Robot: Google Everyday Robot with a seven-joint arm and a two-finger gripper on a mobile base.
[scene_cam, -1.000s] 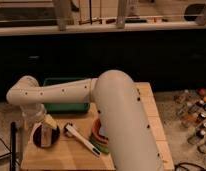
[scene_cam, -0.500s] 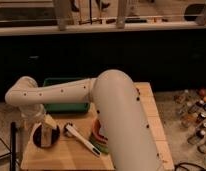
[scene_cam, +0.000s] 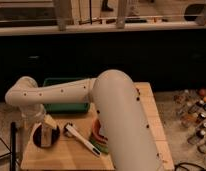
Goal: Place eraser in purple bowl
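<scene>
The purple bowl [scene_cam: 50, 139] sits on the wooden table's front left part. The eraser [scene_cam: 38, 134], a pale block with a dark band, stands upright at the bowl's middle, over or in it. My gripper [scene_cam: 37, 125] hangs down from the white arm's wrist [scene_cam: 26, 97], directly above the eraser and the bowl. I cannot tell whether it touches the eraser. My arm's thick white upper part [scene_cam: 121, 120] crosses the middle of the view and hides part of the table.
A green rectangular tray [scene_cam: 66, 106] lies behind the bowl. A long white utensil [scene_cam: 82, 140] lies right of the bowl, beside a stack of orange, red and green bowls [scene_cam: 97, 139]. A dark post [scene_cam: 14, 145] stands at the table's left edge. Bottles [scene_cam: 196, 117] stand on the right.
My arm's wrist end has stayed in place. The eraser, bowl and other things stay where they were.
</scene>
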